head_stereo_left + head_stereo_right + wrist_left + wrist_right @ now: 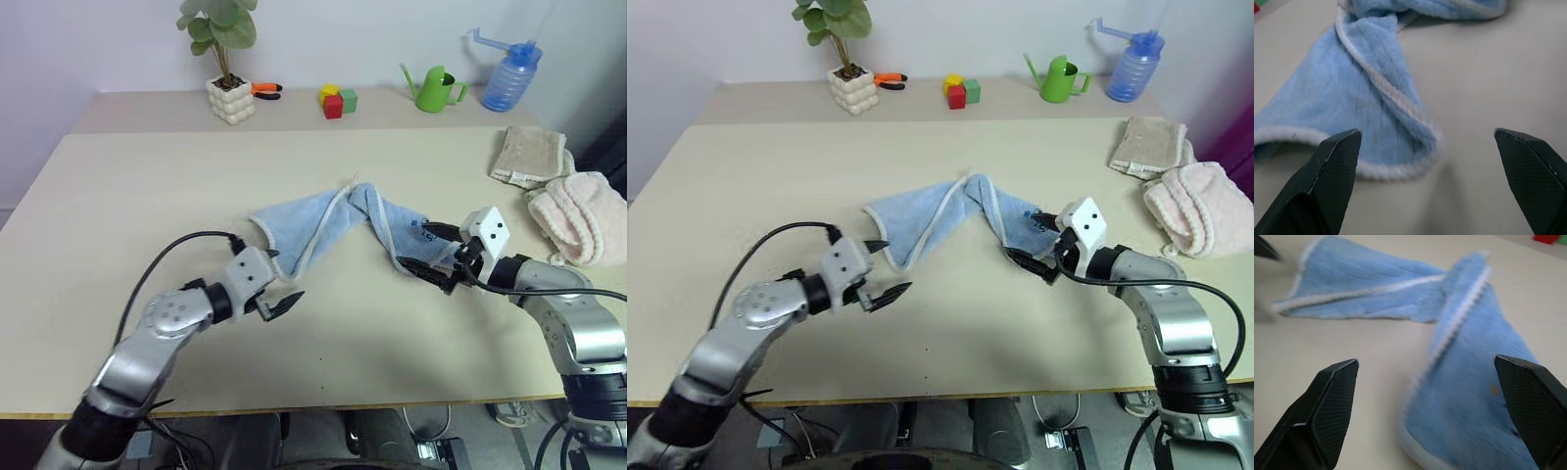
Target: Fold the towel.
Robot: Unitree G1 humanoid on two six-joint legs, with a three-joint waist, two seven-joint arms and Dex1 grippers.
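Note:
The light blue towel [343,227] lies bunched in a bent, inverted-V shape in the middle of the table, its pale hem [1391,95] twisting along the fold. My left gripper [277,284] hovers open just in front of the towel's left end, nothing between its fingers [1334,169]. My right gripper [433,251] is open at the towel's right end, with its fingers [1327,401] straddling the corner of the cloth [1469,401] without closing on it.
A fluffy pink towel [578,215] and a beige folded cloth [529,155] lie at the right edge. Along the back stand a potted plant [227,69], orange pliers [265,91], coloured blocks [336,100], a green watering can [434,89] and a blue bottle [509,76].

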